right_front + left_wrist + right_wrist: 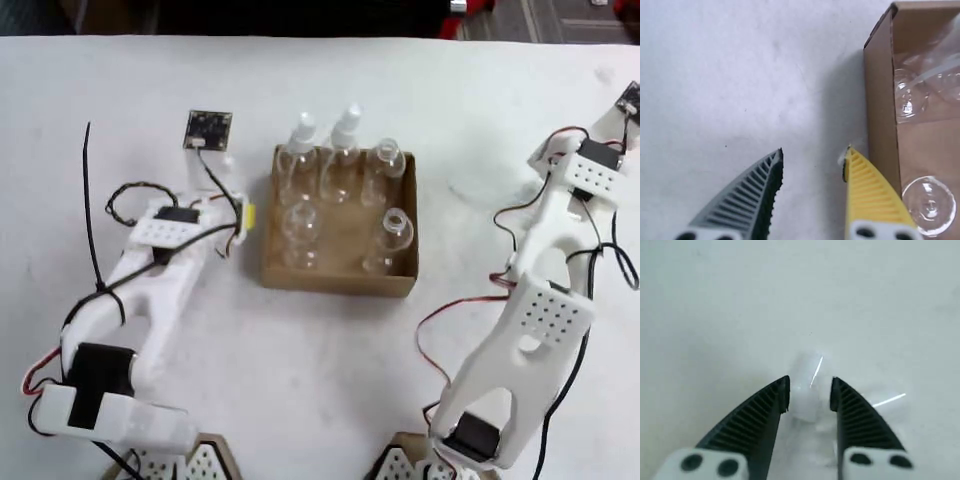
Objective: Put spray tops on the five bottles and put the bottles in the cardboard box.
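Bottles stand in cardboard box on white table.

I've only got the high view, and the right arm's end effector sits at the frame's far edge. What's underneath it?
Observer: In its wrist view, the right end effector is open, with a white spray top lying on the table between its fingertips.
Operator: Any other tops nearby?
Observer: Yes, a second spray top lies beside the first, with its thin tube showing.
Operator: And the left end effector?
Observer: The left end effector is open with nothing in it, over the table just outside the cardboard box wall.
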You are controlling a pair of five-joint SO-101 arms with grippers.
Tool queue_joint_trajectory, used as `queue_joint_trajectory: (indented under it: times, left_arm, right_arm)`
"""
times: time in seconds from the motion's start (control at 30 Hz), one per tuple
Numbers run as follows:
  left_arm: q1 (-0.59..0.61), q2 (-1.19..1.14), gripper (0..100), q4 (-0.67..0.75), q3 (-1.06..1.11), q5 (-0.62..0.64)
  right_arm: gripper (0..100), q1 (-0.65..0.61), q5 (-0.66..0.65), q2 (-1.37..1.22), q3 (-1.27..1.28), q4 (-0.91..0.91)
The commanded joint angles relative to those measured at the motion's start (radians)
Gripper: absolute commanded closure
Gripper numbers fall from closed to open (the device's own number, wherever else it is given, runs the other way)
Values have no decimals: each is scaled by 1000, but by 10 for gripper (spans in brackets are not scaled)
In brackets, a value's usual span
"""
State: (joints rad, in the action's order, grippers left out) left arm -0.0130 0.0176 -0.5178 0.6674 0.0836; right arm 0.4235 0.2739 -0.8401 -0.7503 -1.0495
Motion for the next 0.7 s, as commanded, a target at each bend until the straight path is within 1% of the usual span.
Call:
queue_joint_trajectory:
  times: [0.0, 0.13, 0.37, 0.43, 0.53, 0.57, 0.67]
  left_arm:
    - [-10, 2, 812, 25, -51, -9]
    - [-10, 2, 812, 25, -51, -9]
    - [-10, 2, 812, 25, -51, -9]
    - [-10, 2, 812, 25, -51, -9]
    - [-10, 2, 812, 25, -51, -9]
    - [-10, 2, 812, 25, -51, -9]
    - [-10, 2, 812, 25, -52, -9]
  right_arm:
    - [786, 13, 91, -81, -163, -8]
    - [794, 8, 92, -165, -241, -8]
    - [798, 12, 89, -239, -322, -8]
    - [846, 10, 89, -245, -324, -12]
    - [971, 8, 89, -239, -331, -53]
    - [991, 8, 87, -236, -333, -65]
    - [956, 4, 87, -214, -361, -113]
